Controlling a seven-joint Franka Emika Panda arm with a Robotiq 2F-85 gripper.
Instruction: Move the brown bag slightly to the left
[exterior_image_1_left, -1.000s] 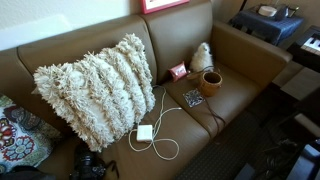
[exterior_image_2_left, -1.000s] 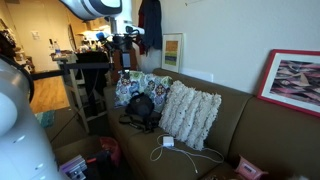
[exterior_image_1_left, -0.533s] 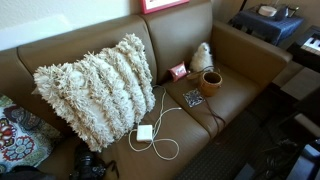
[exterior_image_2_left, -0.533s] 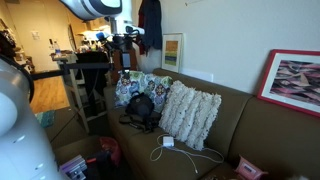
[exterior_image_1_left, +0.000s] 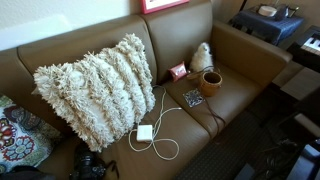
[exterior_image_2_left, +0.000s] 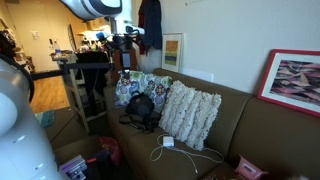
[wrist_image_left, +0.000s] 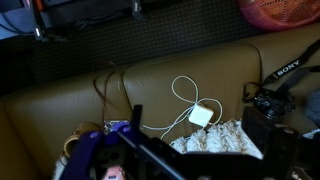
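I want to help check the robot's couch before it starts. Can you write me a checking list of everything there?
Surface: brown couch, leather seat and back.
Job's things: brown bag upright on the seat, just in front of the cream plush.
Clutter: shaggy pillow, pink box, dark patterned square, camera, black backpack.
Gripper: gripper low in the wrist view, above the charger's part of the couch; it is open.
Cables: white cable looping from the white charger; dark cable near the square.
Surroundings: framed picture on the wall, keyboard beside the couch.
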